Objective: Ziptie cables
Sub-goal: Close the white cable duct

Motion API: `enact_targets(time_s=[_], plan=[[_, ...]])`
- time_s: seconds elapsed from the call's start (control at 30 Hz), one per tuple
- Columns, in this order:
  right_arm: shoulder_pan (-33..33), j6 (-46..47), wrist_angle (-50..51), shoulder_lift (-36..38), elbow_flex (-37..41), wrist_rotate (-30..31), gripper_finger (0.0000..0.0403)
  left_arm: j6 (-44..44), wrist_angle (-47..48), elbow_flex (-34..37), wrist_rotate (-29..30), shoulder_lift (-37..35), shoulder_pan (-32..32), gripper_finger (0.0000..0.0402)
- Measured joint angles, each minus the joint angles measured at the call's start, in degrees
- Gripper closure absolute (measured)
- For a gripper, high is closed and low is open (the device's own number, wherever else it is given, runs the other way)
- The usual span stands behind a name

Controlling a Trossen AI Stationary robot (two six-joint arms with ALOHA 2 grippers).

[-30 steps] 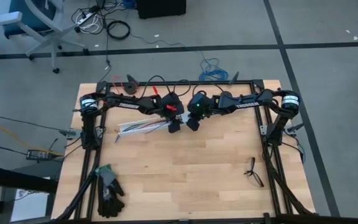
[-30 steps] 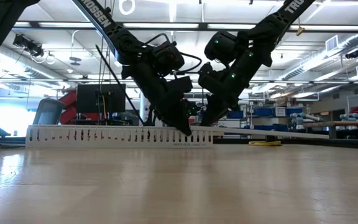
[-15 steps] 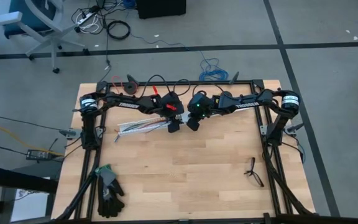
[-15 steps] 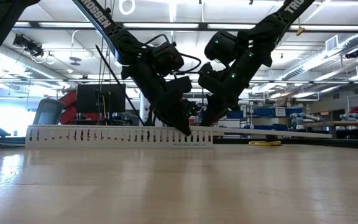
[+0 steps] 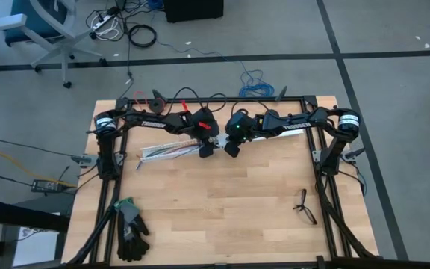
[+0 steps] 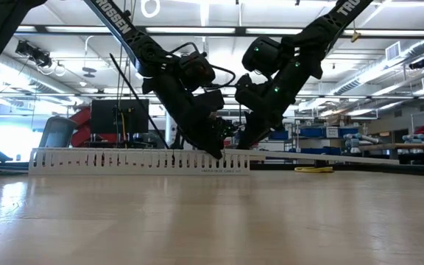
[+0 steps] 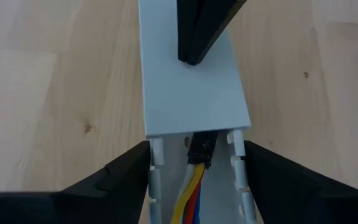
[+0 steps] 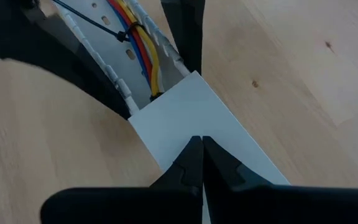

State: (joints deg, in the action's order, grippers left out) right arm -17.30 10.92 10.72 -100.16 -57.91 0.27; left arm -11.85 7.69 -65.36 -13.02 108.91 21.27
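Left gripper [image 5: 204, 149]: at the back middle of the pale wooden table [image 5: 230, 209]; its dark fingers [image 7: 114, 174] stand apart on either side of the long white slotted plastic channel [image 7: 194, 99], one against each side wall, so it grips the channel across its width
Right gripper [image 5: 230, 149]: just beside the left one, fingers pressed together on the flat white plastic cover strip [image 8: 197, 134] at the channel's end
Cables: a bundle of thin red, yellow and blue wires [image 8: 143, 46] lying inside the slotted channel, running along it toward the table's left side; in the left wrist view their ends [image 7: 191, 190] come out from under the cover
Ziptie: a thin black plastic strip [image 8: 89, 23] looped round the wires inside the channel, with its loose tail pointing off past the channel wall; how tight it sits is hard to judge
Channel from table height: a long white toothed wall [image 6: 124, 160] resting on the wood, both grippers at one end
Elsewhere: a black and green work glove [image 5: 131, 228] at the front left corner; a small black forked object [image 5: 303, 205] near the right edge
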Motion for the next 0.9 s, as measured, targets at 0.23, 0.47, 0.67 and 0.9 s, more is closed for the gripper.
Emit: enact_targets(time_s=[0.23,0.47,0.67,0.9], plan=[[-0.02,0.02,0.07,0.00,0.00,0.17,0.0403,-0.39,0.53,-0.05,-1.62,-4.36,2.55,0.0147],[-0.02,0.07,0.03,0.00,0.00,0.16,0.0403,-1.26,3.64,1.07,-3.84,-4.51,3.00,0.0147],[-0.04,0.17,0.00,0.00,0.02,0.11,0.0403,3.36,-9.18,10.12,-6.37,-5.98,3.00,0.0147],[-0.04,0.17,-0.08,0.00,0.05,-0.45,0.0403,9.03,-18.45,15.63,-9.19,-6.98,3.04,0.0147]])
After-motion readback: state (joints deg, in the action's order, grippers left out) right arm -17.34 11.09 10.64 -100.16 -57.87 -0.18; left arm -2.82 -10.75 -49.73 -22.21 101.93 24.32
